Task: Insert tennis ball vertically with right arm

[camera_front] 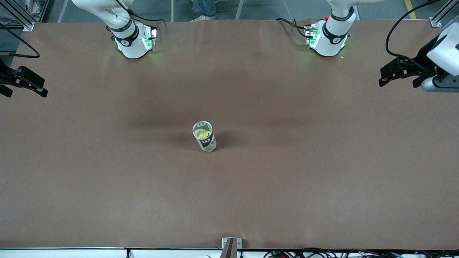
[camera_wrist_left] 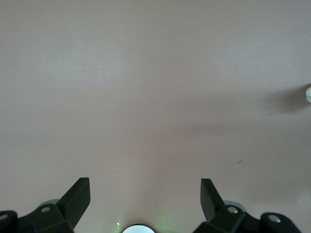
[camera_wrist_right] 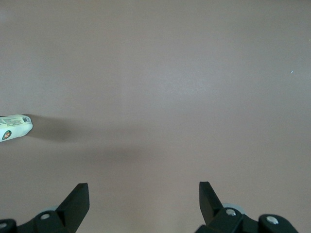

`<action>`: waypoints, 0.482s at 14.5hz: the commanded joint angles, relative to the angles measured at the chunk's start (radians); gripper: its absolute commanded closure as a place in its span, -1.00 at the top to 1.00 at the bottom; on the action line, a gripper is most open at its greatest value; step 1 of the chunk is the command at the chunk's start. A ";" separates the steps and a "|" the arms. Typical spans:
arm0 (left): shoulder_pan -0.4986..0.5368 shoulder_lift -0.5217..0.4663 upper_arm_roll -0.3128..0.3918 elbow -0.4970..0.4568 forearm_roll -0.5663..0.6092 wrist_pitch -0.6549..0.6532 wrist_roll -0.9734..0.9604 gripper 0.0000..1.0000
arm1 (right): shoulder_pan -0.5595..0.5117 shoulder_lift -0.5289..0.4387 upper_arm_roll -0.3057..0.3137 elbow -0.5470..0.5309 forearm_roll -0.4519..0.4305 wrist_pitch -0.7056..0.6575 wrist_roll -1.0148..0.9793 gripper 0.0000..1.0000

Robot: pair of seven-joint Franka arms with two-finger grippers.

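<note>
While both arms are hanging back at the table's ends, the tube [camera_front: 204, 136] is standing upright mid-table with its mouth pointing up, and the tennis ball [camera_front: 203, 134] is already sitting inside it, so the insert looks done. The right gripper [camera_front: 22, 83] is hovering over its own end with fingers spread and empty; the left gripper [camera_front: 401, 72] is doing the same at the other end. Neither looks clearly closer. Only the front view is showing the ball; the right wrist view is catching just the tube's side [camera_wrist_right: 14, 126], and the left wrist view barely a sliver of it [camera_wrist_left: 308, 93].
</note>
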 commanded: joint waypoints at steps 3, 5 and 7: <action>-0.010 -0.088 0.048 -0.070 -0.013 0.004 0.036 1.00 | -0.003 0.006 0.002 0.014 0.002 -0.003 0.002 1.00; -0.012 -0.104 0.048 -0.070 -0.013 0.007 0.036 1.00 | -0.003 0.006 0.002 0.014 0.002 -0.003 0.002 1.00; -0.020 -0.108 0.049 -0.064 -0.010 0.010 0.036 1.00 | -0.003 0.006 0.002 0.014 0.002 -0.003 0.002 1.00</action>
